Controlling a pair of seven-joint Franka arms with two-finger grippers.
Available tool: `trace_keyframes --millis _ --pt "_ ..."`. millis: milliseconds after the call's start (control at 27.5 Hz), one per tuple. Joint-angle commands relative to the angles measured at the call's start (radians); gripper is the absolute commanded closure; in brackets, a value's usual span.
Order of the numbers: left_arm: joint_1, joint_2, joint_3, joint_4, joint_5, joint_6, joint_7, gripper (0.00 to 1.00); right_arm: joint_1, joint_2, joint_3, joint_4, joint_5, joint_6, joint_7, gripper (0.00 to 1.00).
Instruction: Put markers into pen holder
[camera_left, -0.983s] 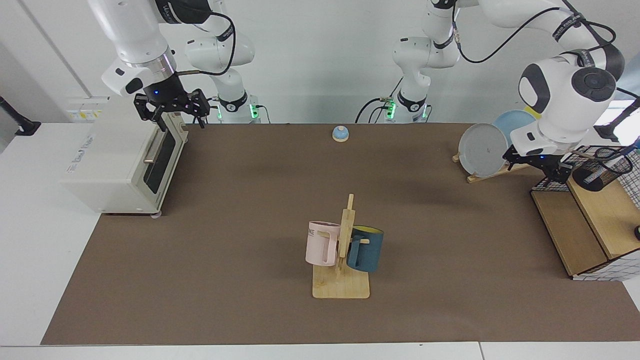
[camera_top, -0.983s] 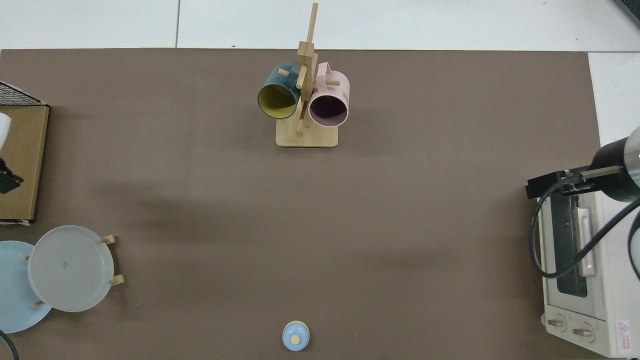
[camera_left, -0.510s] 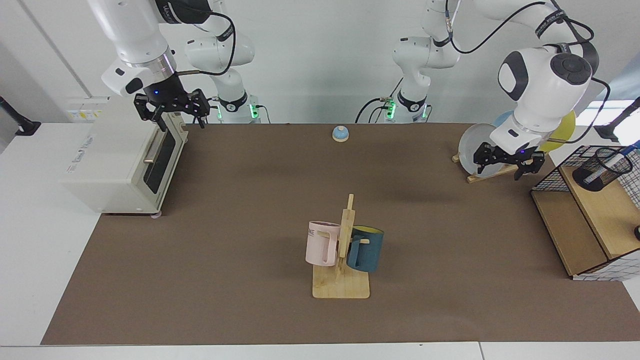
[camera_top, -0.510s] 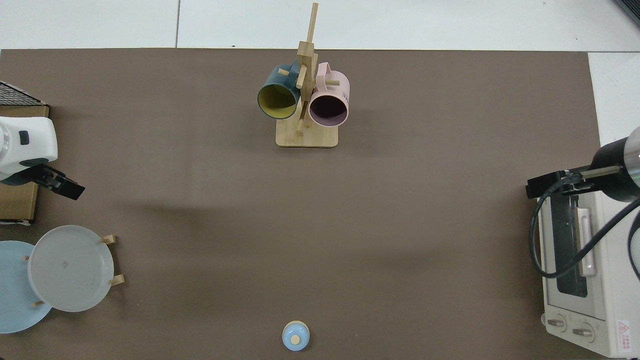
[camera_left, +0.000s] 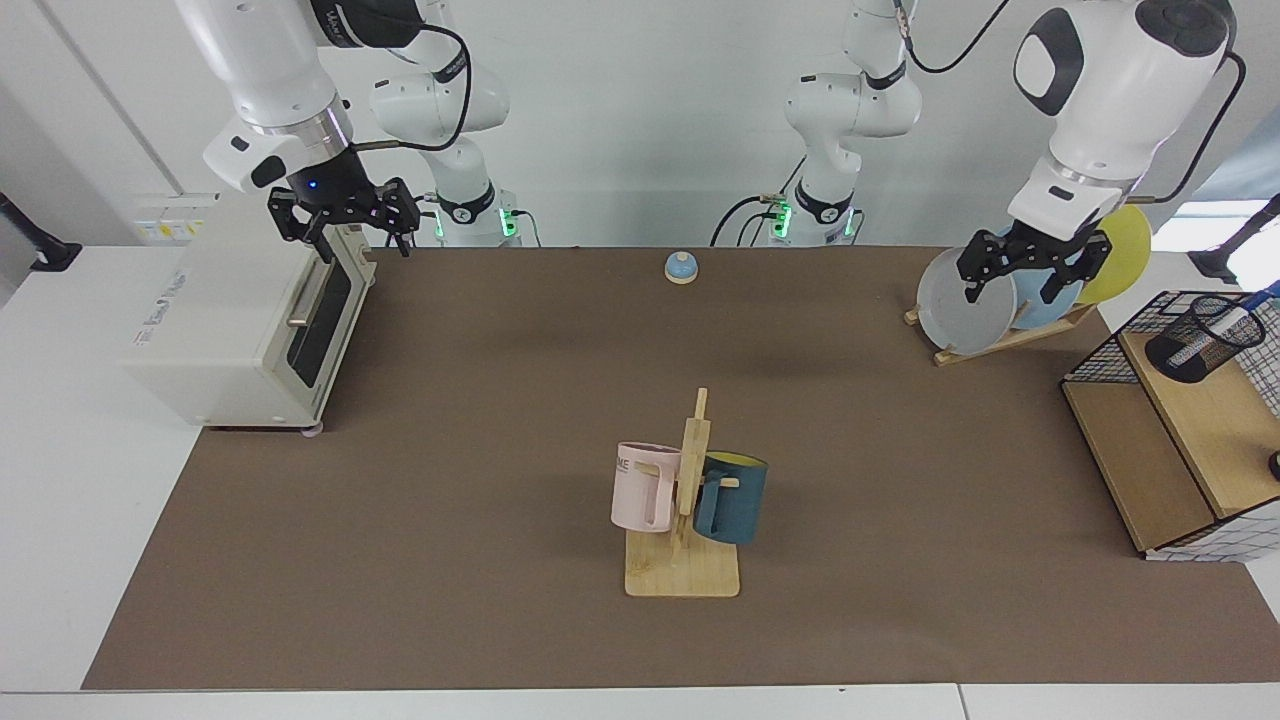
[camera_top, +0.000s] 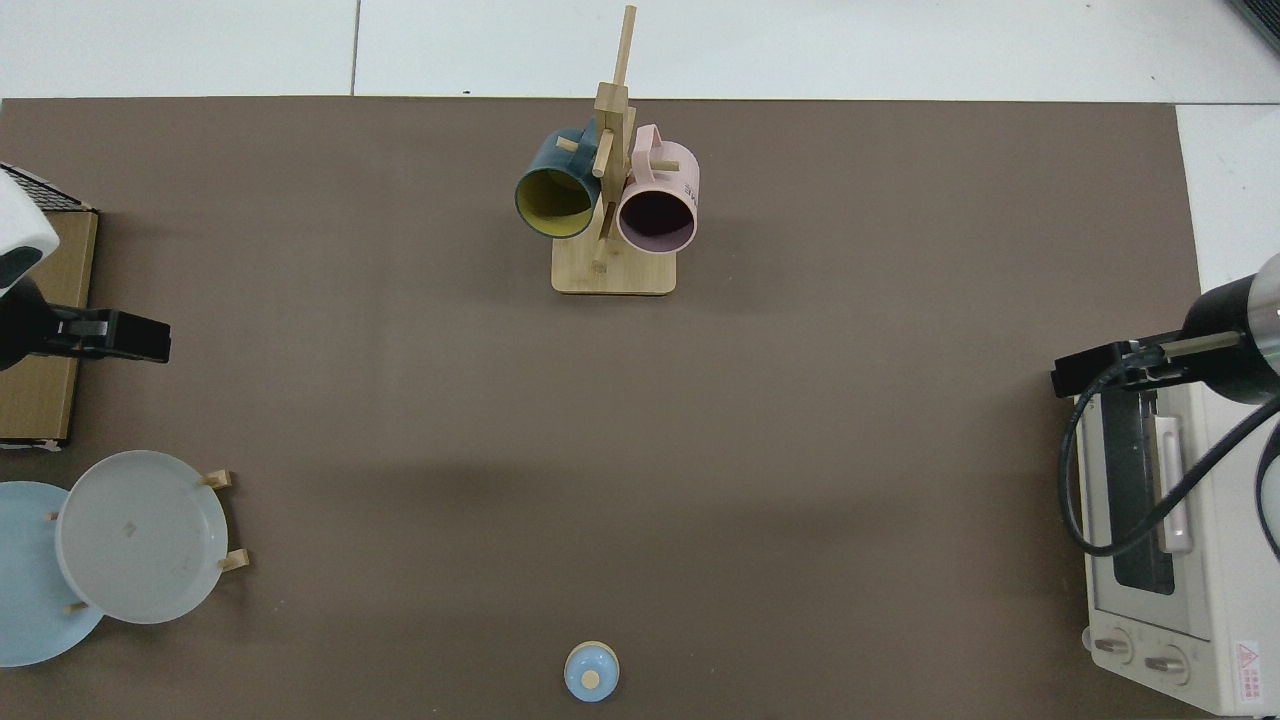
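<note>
The pen holder (camera_left: 1200, 342), a small black mesh cup, stands on the wooden shelf at the far right of the facing view. A white marker (camera_left: 1238, 320) with a blue end leans inside it, tip above the rim. My left gripper (camera_left: 1010, 292) hangs open and empty in front of the plate rack, well apart from the holder. It shows at the left edge of the top view as the left gripper (camera_top: 130, 338). My right gripper (camera_left: 352, 240) waits open above the toaster oven's door, seen from above as the right gripper (camera_top: 1090, 372). Holder and marker fall outside the top view.
A black wire-grid basket (camera_left: 1100, 350) with wooden shelves holds the cup. Grey, blue and yellow plates (camera_left: 965, 300) stand in a rack beside it. A mug tree (camera_left: 685, 500) with pink and blue mugs is mid-table, a toaster oven (camera_left: 250, 320) at the far end, a small blue bell (camera_left: 681, 266) at the back.
My left gripper has drawn away from the pen holder, rising and swinging over to the plate rack. The marker stays in the holder. The right arm has not moved.
</note>
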Motion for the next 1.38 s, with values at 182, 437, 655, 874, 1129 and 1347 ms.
trace_keyframes --millis 182,437,655,874,1129,1347 --pt "0.000 -0.015 -0.007 0.010 -0.009 -0.025 -0.042 0.00 -0.012 -0.019 0.006 -0.024 0.021 0.010 0.016 0.00" --pt "0.121 -0.013 -0.123 0.032 -0.033 -0.039 -0.037 0.00 -0.012 -0.019 0.007 -0.024 0.021 0.010 0.016 0.00" --pt "0.121 -0.016 -0.131 0.036 -0.020 -0.041 -0.034 0.00 -0.012 -0.019 0.006 -0.024 0.021 0.010 0.017 0.00" --pt "0.113 -0.019 -0.126 0.037 -0.020 -0.048 -0.040 0.00 -0.012 -0.019 0.007 -0.024 0.021 0.010 0.017 0.00" --pt "0.112 -0.030 -0.122 0.037 -0.030 -0.061 -0.039 0.00 -0.012 -0.019 0.006 -0.024 0.021 0.010 0.017 0.00" --pt "0.110 -0.029 -0.123 0.036 -0.033 -0.058 -0.037 0.00 -0.012 -0.019 0.006 -0.024 0.021 0.009 0.017 0.00"
